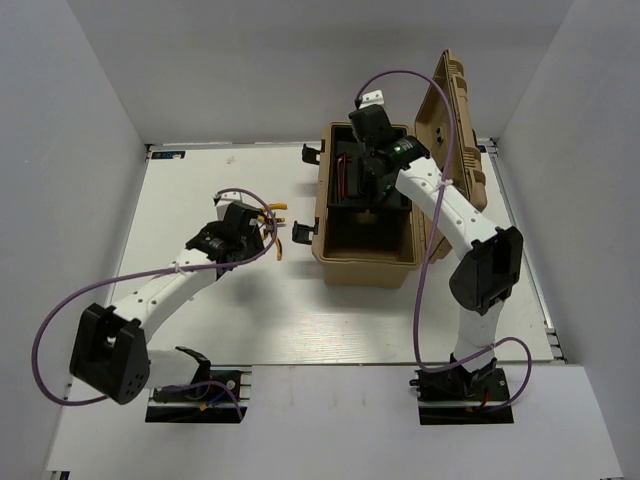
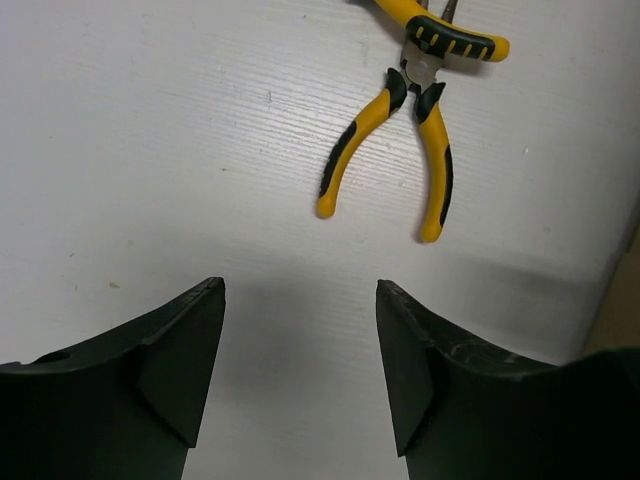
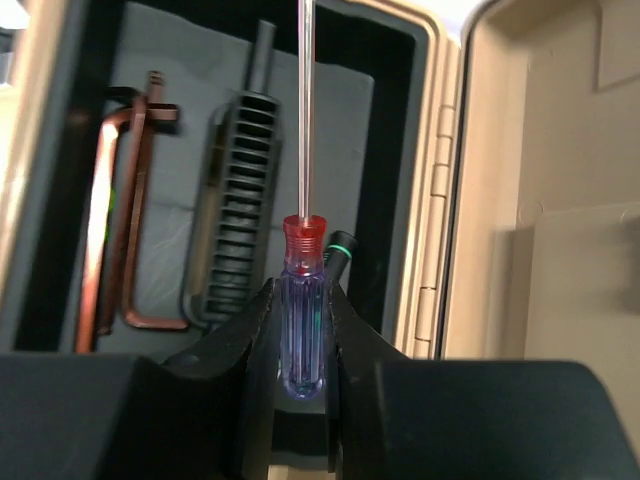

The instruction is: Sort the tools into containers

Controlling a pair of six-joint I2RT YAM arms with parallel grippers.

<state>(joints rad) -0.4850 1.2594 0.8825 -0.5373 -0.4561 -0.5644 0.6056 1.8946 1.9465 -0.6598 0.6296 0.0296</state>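
Observation:
My left gripper (image 2: 300, 300) hangs open over bare white table, nothing between its fingers. Ahead of it lie yellow-and-black pliers (image 2: 400, 140) with the handles spread, and a second pair (image 2: 445, 35) crosses the top edge. In the top view the left gripper (image 1: 262, 238) sits just left of the pliers (image 1: 279, 247). My right gripper (image 3: 302, 290) is shut on a screwdriver (image 3: 304, 245) with a blue handle and red collar, its shaft pointing away over the black tray (image 3: 170, 110) of the tan toolbox (image 1: 365, 270). Brown hex keys (image 3: 120, 220) lie in that tray.
The toolbox lid (image 1: 455, 130) stands open at the right, its inside (image 3: 560, 200) beside the right gripper. A black ribbed handle (image 3: 240, 230) and a dark tool with a green ring (image 3: 338, 250) lie in the tray. White walls enclose the table (image 1: 220, 310).

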